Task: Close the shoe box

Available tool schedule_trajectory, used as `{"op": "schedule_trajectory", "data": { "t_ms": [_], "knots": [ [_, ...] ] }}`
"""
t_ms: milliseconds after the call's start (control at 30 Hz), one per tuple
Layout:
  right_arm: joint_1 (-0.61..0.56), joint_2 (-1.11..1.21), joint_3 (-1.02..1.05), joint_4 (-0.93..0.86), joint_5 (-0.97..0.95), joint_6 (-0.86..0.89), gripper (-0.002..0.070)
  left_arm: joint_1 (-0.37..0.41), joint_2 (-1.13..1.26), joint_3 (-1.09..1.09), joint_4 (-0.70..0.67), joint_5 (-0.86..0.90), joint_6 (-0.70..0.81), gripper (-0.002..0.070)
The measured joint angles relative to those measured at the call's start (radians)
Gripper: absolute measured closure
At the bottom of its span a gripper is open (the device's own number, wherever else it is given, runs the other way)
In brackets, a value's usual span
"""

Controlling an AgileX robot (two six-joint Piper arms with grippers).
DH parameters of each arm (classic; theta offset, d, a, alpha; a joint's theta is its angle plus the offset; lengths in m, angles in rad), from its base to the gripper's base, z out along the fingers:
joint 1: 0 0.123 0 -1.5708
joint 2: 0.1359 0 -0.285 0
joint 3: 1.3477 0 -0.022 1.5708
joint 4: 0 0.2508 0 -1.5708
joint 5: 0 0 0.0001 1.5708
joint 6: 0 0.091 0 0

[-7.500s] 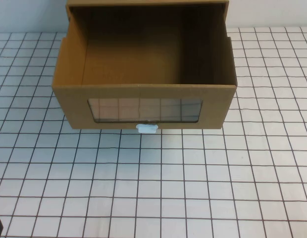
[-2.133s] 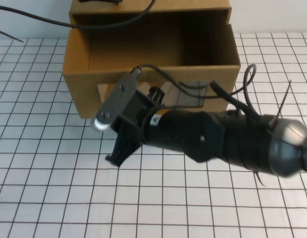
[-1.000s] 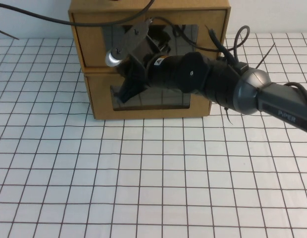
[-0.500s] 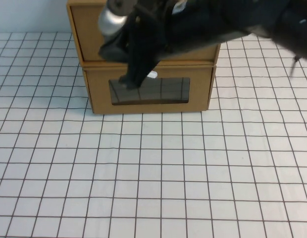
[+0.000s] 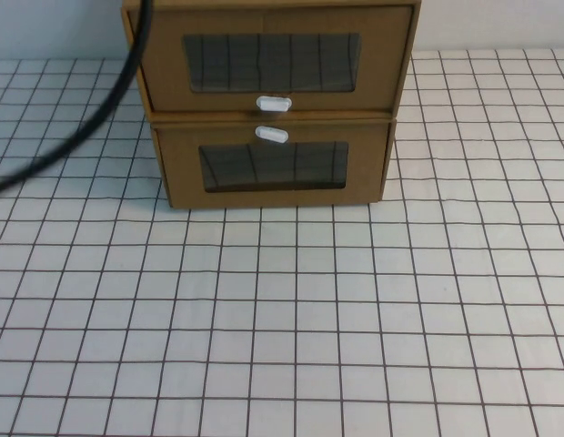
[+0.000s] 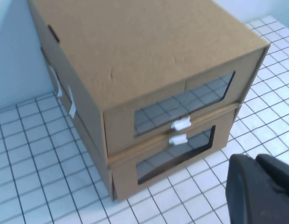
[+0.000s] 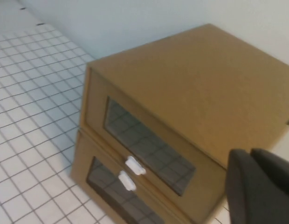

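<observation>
Shoe box (image 5: 273, 64) shut atop lower box (image 5: 273, 173); left gripper (image 6: 261, 191), right gripper (image 7: 258, 186) fingers together.

shoe box (image 5: 273, 59): brown, white tab | table (image 5: 355, 319): white, black grid

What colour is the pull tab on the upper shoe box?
White, on the shoe box; the pull tab shows best in the high view. Neither gripper is near it.

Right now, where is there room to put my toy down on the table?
The checked table is bare in front of the shoe box and the lower box, and on both sides. A black cable crosses the left. Left gripper and right gripper hover above.
</observation>
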Motion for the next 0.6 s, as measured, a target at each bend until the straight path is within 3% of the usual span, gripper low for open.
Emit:
{"op": "schedule_trajectory", "data": {
  "t_ms": [333,600],
  "knots": [
    [-0.089,-0.46,0.53,0.097,-0.334,0.007,0.0689,0.0,-0.448,0.702,0.012,-0.333,0.002,0.068],
    [-0.091,-0.756,0.85,0.123,-0.302,0.007,0.0689,0.0,-0.73,1.044,-0.002,-0.456,-0.045,0.068]
  ]
}}
